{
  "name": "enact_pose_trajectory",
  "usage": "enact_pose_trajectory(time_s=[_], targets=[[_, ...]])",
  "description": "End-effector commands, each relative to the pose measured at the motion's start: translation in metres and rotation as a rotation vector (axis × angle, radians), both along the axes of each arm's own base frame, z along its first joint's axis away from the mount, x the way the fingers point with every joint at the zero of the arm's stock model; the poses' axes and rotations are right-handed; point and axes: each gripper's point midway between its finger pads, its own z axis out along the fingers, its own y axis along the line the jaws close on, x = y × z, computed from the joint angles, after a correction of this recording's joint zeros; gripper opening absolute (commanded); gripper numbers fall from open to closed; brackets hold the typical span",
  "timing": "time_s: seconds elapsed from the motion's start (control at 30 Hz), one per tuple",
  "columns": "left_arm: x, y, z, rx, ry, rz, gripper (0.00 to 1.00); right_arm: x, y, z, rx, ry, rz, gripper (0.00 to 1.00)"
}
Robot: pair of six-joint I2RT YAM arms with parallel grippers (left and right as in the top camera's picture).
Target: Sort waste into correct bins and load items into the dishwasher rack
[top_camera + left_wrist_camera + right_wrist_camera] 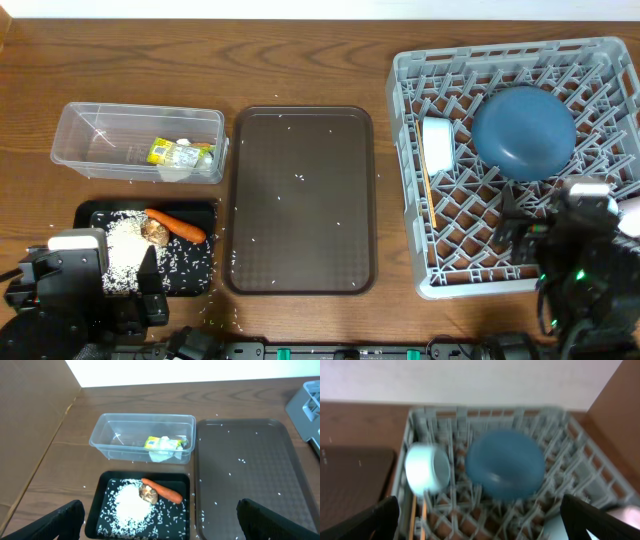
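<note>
Just ahead of the spread left jaws, black tray [101, 491] with rice [131, 506], carrot [165, 492]; right jaws wide too, seemingly empty.

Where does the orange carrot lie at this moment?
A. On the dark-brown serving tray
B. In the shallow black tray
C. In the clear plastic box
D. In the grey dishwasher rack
B: the carrot lies in the black tray, beside the rice and the brown food lump.
</note>
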Motion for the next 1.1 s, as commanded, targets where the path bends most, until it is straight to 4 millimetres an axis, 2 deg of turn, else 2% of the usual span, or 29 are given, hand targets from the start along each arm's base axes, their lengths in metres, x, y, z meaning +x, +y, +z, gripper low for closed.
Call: enact_pose_trajectory(time_s=[0.0,0.17,0.33,0.6,0.7,1.07], targets=[[-0.001,0.002,0.002,-0.004,-0.008,0.017,0.98,-0.007,-0.003,-0.035,0.002,-0.004,0.0,0.99],[-0.001,0.002,0.002,-0.004,-0.008,0.017,0.98,-0.007,-0.007,-0.068,0.045,-0.097,-0.026,0.99],[-0.001,0.002,0.002,-0.004,-0.008,0.017,0.98,0.0,-0.008,-0.079,0.056,-0.235,-0.021,0.99],[-0.001,0.002,0.002,-0.004,-0.008,0.017,0.98,0.021,-0.003,-0.1,0.063,-0.324,0.013,0.99],[-0.001,0.002,0.002,-0.004,-0.008,0.017,0.98,0.024,-0.002,-0.115,0.064,-0.31,0.017,0.99],[-0.001,0.002,0.002,-0.004,-0.008,0.017,0.98,0.024,0.0,-0.115,0.066,-0.31,0.029,0.99]])
